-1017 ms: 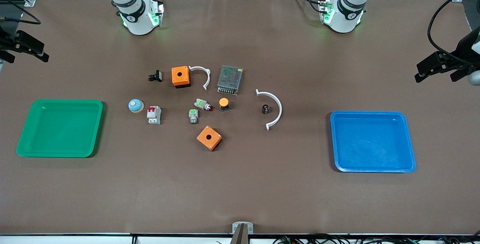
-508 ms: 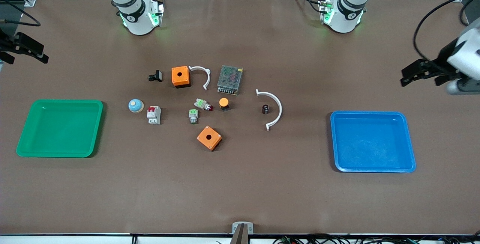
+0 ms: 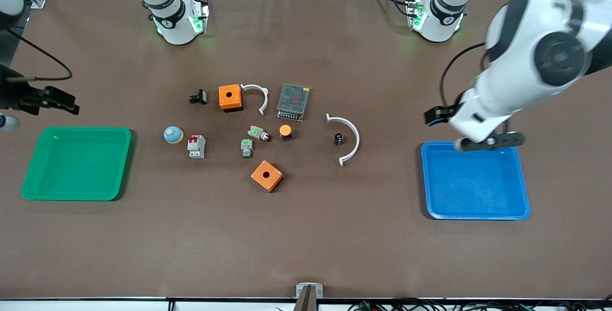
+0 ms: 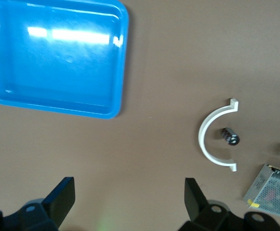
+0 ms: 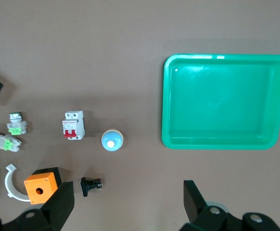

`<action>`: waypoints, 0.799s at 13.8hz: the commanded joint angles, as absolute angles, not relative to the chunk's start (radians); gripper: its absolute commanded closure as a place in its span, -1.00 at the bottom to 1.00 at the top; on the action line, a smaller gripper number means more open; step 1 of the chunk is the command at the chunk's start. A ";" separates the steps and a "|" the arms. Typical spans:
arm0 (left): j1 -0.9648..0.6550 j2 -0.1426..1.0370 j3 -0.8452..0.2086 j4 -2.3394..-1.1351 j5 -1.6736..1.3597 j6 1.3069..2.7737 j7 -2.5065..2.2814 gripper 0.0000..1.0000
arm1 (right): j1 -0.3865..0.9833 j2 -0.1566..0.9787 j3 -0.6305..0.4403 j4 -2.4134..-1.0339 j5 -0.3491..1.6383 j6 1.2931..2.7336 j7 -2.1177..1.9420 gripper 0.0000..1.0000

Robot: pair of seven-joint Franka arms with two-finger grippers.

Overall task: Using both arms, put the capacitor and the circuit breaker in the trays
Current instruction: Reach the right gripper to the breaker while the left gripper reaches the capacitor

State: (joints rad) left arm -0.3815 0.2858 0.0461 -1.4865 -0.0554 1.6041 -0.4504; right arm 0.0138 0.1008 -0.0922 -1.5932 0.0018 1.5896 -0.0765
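Observation:
The capacitor [image 3: 338, 138], a tiny black cylinder, stands on the table inside a white arc clip [image 3: 351, 138]. It also shows in the left wrist view [image 4: 230, 136]. The circuit breaker [image 3: 196, 146], white-grey with red levers, lies beside a blue-and-white dome [image 3: 173, 134] and shows in the right wrist view [image 5: 73, 125]. My left gripper [image 3: 461, 131] is open and empty over the edge of the blue tray [image 3: 430, 182]; its own view [image 4: 127, 199] shows bare table between the fingers. My right gripper [image 3: 57, 100] is open and empty over the table by the green tray [image 3: 125, 158]; it also shows in the right wrist view [image 5: 128, 199].
Around the two parts lie two orange boxes [image 3: 230, 97] [image 3: 267, 175], a metal mesh power supply [image 3: 293, 102], a black clip-shaped part [image 3: 198, 96], an orange-capped button [image 3: 285, 132], two green-topped switches [image 3: 246, 148] and a second white arc [image 3: 258, 95].
The left arm has swung in from the table's end to over the blue tray's edge. The right gripper has moved a little toward the green tray. Nothing on the table has moved.

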 commanded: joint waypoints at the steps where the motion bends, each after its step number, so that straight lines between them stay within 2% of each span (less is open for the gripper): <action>1: -0.448 0.346 0.054 -1.463 -0.077 1.655 -0.575 -1.00 | 0.014 0.137 -0.089 -1.592 -0.005 1.591 -0.081 -1.00; 4: -0.534 0.446 0.054 -1.462 -0.077 1.782 -0.737 -1.00 | 0.049 0.137 -0.084 -1.672 0.041 1.682 -0.031 -1.00; 8: -0.617 0.570 0.052 -1.473 -0.071 2.001 -0.908 -1.00 | 0.158 0.135 -0.084 -1.897 0.074 1.993 0.112 -1.00; 11: -0.664 0.626 0.037 -1.476 -0.072 2.039 -0.914 -1.00 | 0.205 0.164 -0.084 -2.064 0.075 2.266 0.138 -1.00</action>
